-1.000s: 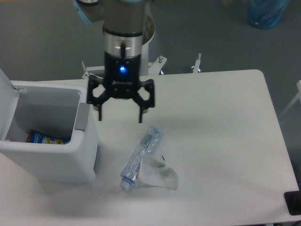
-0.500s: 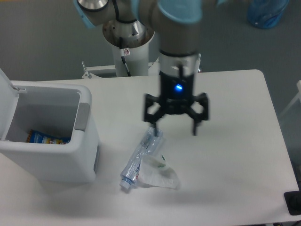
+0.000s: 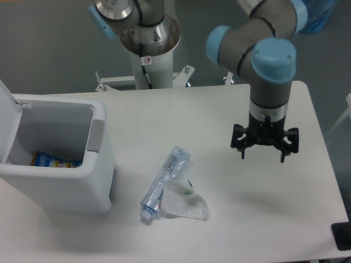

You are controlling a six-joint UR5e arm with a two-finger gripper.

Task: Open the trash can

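Note:
The white trash can point(image 3: 66, 186) stands at the table's left edge. Its lid point(image 3: 7, 97) is swung up at the far left, and a grey push tab point(image 3: 96, 136) shows on the right rim. A blue and yellow wrapper point(image 3: 52, 160) lies at the bottom inside. My gripper point(image 3: 264, 155) hangs open and empty over the right half of the table, far from the trash can, fingers pointing down.
A crushed clear plastic bottle point(image 3: 164, 181) lies mid-table, with a crumpled clear wrapper point(image 3: 189, 203) beside it. The arm's base column point(image 3: 149, 49) rises behind the table's far edge. A dark object point(image 3: 341, 235) sits at the front right corner.
The gripper has travelled right, from beside the trash can, over the bottle, to the table's right half. It stays open. The trash can and bottle have not moved.

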